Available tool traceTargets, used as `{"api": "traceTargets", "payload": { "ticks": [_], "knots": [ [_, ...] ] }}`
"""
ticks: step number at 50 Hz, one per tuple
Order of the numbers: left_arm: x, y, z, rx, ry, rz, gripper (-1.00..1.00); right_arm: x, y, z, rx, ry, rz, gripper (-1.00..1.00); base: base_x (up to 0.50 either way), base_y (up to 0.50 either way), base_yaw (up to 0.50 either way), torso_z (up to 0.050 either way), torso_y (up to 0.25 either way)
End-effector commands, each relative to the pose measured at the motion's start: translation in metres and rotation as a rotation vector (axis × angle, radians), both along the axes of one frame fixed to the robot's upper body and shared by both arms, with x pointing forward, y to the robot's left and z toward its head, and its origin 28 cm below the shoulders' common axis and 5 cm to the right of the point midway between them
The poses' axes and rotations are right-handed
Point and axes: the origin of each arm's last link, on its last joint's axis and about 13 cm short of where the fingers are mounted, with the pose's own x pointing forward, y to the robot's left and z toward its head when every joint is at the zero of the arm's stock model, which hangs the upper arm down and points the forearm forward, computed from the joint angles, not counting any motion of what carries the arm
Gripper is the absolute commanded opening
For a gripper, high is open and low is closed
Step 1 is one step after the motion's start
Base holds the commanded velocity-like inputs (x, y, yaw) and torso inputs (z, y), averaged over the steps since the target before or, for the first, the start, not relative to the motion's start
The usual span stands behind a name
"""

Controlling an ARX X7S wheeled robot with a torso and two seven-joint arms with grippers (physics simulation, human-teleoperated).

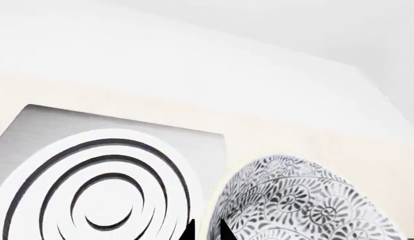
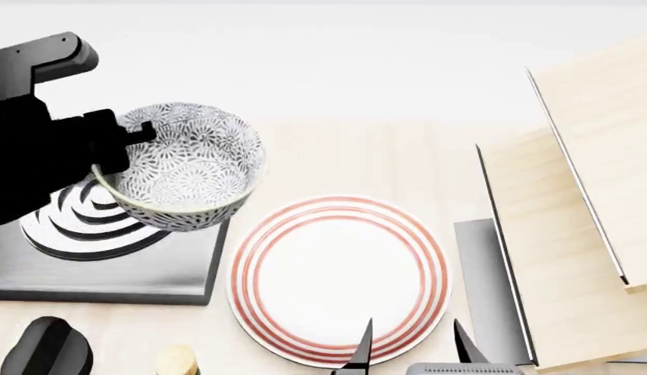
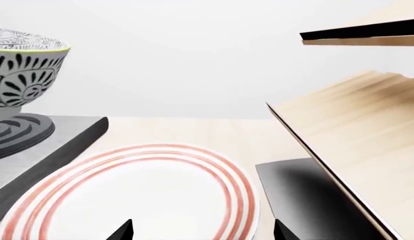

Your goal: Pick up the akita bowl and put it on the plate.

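Bright, even, shadowless simulator light. White walls wash out across the upper frames. The plate (image 2: 339, 277) center nearly blows out. Edges stay sharp; no blur or distortion.

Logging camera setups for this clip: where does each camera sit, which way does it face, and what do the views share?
Head view: from the robot's head, looking forward and down on the plate, with the akita bowl at the left hand over the burner; right fingertips show at the bottom edge.
Left wrist view: by the left hand, facing the burner's rings and the bowl; only dark fingertips show.
Right wrist view: by the right hand, looking low across the plate toward the bowl.
All three show the bowl and burner; the head and right wrist views share the plate.
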Motion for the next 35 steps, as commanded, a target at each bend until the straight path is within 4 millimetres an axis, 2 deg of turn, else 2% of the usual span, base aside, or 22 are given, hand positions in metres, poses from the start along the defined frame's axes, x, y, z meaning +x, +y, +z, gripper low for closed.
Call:
{"api": "traceTargets", "payload": {
  "ticks": [1,5,10,22,27,35],
  "knots": [
    [0.001,-0.016,0.003,-0.151,0.040,-0.111,-1.00,0.000,0.001,0.000,-0.001,0.003,0.004,1.00,0.00,0.00,0.00,0.000,0.000],
    [0.000,-0.020,0.004,-0.192,0.048,-0.128,-1.00,0.000,0.001,-0.001,-0.001,0.005,0.006,1.00,0.00,0.00,0.00,0.000,0.003],
    [-0.002,-0.025,0.004,-0.324,0.059,-0.176,-1.00,0.000,0.001,-0.002,-0.002,0.006,0.007,1.00,0.00,0.00,0.00,0.000,0.000],
    [-0.004,-0.042,-0.003,-0.462,0.086,-0.237,-1.00,-0.001,0.000,-0.004,0.005,0.011,0.003,1.00,0.00,0.00,0.00,0.000,0.000],
    [-0.007,-0.050,-0.008,-0.475,0.136,-0.239,-1.00,-0.001,0.000,-0.005,0.007,0.013,-0.001,1.00,0.00,0.00,0.00,0.000,0.000],
    [-0.005,-0.057,-0.008,-0.427,0.121,-0.241,-1.00,0.000,-0.002,-0.007,0.011,0.021,-0.005,1.00,0.00,0.00,0.00,0.000,0.001]
  ]
}}
